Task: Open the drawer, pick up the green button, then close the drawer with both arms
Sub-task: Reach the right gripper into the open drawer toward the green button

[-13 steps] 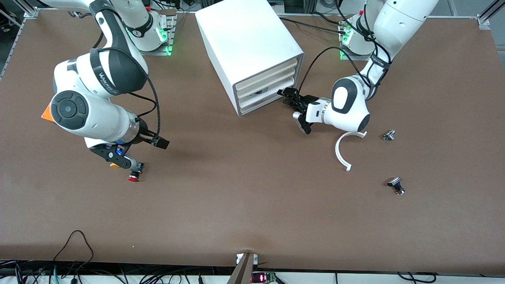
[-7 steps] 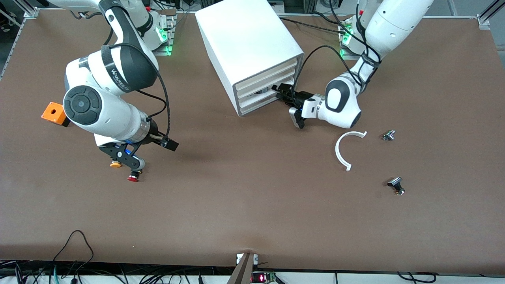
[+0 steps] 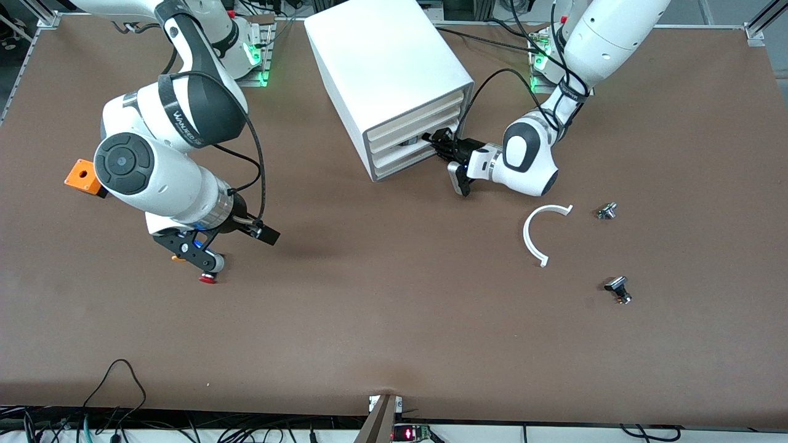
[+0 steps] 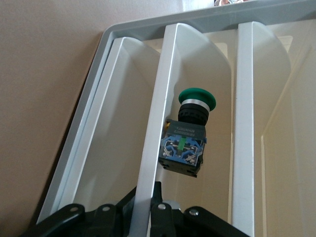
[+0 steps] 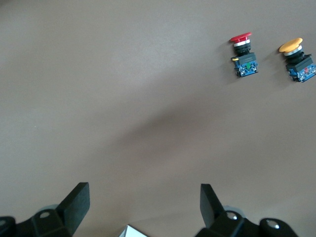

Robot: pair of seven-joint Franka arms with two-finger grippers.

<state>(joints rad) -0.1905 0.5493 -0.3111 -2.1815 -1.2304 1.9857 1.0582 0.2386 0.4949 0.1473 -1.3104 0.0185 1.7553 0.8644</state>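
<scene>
The white cabinet (image 3: 388, 67) stands at the middle of the table's robot side, its four drawer fronts turned toward the left arm's end. My left gripper (image 3: 436, 140) is at one of the middle drawers (image 3: 409, 143), shut on the thin upper edge of that drawer's front (image 4: 158, 123). In the left wrist view the gripper (image 4: 148, 195) pinches this white wall. Just inside the drawer lies the button (image 4: 190, 133), with a green cap and a black-and-blue body. My right gripper (image 3: 206, 263) hangs open over bare table (image 5: 144, 197) toward the right arm's end.
A red-capped button (image 3: 207, 279) (image 5: 243, 53) and an orange-yellow-capped one (image 3: 178, 258) (image 5: 297, 60) lie under the right gripper. An orange cube (image 3: 82, 176) sits beside the right arm. A white curved strip (image 3: 534, 237) and two small metal parts (image 3: 606, 211) (image 3: 618, 289) lie toward the left arm's end.
My left gripper moved in to the cabinet's drawer fronts and shut on the drawer's front edge. The right arm shifted a little above the two buttons and stayed open.
</scene>
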